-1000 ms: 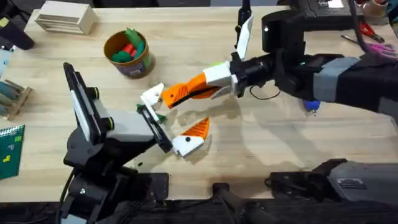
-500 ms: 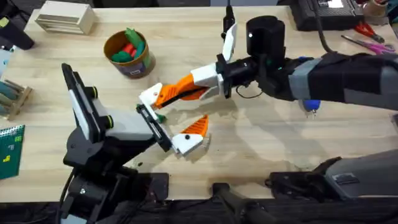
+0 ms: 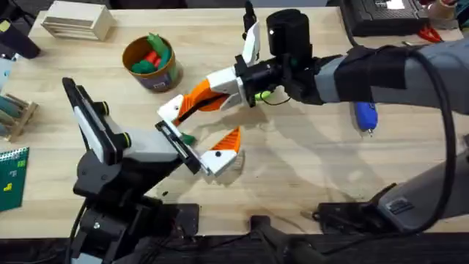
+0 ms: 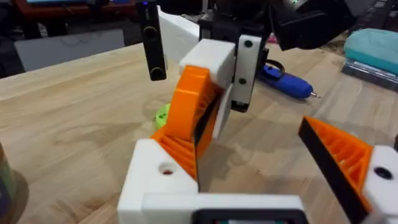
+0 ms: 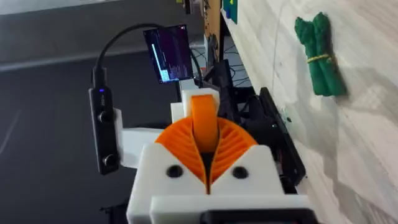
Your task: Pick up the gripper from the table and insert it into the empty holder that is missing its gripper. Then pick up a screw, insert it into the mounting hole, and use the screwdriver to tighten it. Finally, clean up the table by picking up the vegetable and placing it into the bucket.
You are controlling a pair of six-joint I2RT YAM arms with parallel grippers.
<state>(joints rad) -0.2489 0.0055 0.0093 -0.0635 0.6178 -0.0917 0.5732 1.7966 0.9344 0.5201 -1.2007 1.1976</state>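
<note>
Over mid-table the right gripper (image 3: 192, 105) has slid leftward — shut on the gripper (image 5: 204, 126), now at the holder (image 3: 170, 111); left gripper (image 3: 198, 139) gapes open.

Black jointed arms with grey sleeves carry white grippers with orange ribbed pads (image 3: 233, 138).

Bucket (image 3: 152, 62) at far left of table (image 3: 308, 183), toy vegetables inside. Wooden box (image 3: 75, 20) behind it, at far left corner. Left gripper (image 3: 196, 144) at table centre, near side. Right gripper (image 3: 192, 103) just behind it, arm reaching in from right; gripper (image 4: 193, 118) clamped between its fingers, touching holder (image 4: 163, 176). Vegetable (image 5: 321, 55) on table beside left gripper. Screwdriver (image 3: 364, 117) lies at right, well apart from both grippers.
</note>
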